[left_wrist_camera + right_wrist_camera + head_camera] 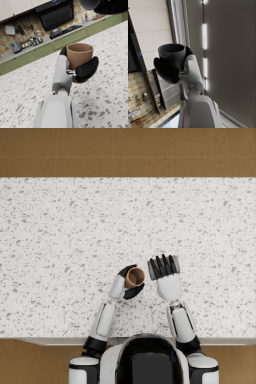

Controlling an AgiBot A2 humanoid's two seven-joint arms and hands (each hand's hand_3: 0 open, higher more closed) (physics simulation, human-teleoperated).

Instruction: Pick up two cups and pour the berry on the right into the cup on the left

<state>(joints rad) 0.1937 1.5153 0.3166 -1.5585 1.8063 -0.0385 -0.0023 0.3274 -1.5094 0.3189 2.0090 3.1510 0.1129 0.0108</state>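
Both cups are off the table already, so the pickup part looks done and we're at the pour. The left hand [129, 284] has its fingers wrapped around a brown cup [135, 277], held upright with the mouth facing up, over the near-middle stretch of the speckled table [60, 228], not far from the near edge. In the left wrist view the brown cup [79, 58] looks empty, though I can't see all the way to its bottom.

The right hand [164, 269] sits just beside it, and its fingers are clamped round a dark grey cup [173, 55]. From the head view that cup is mostly hidden behind the hand. In the left wrist view the dark cup [91, 3] hangs above and a bit past the brown one, apparently tipped over toward it.

No berry shows up anywhere, so it's either still inside the dark cup or just out of sight, hard to call.

Next move, I'd guess: get the dark cup's lip right over the brown cup's mouth and keep tilting, while the left hand holds its cup level and steady.
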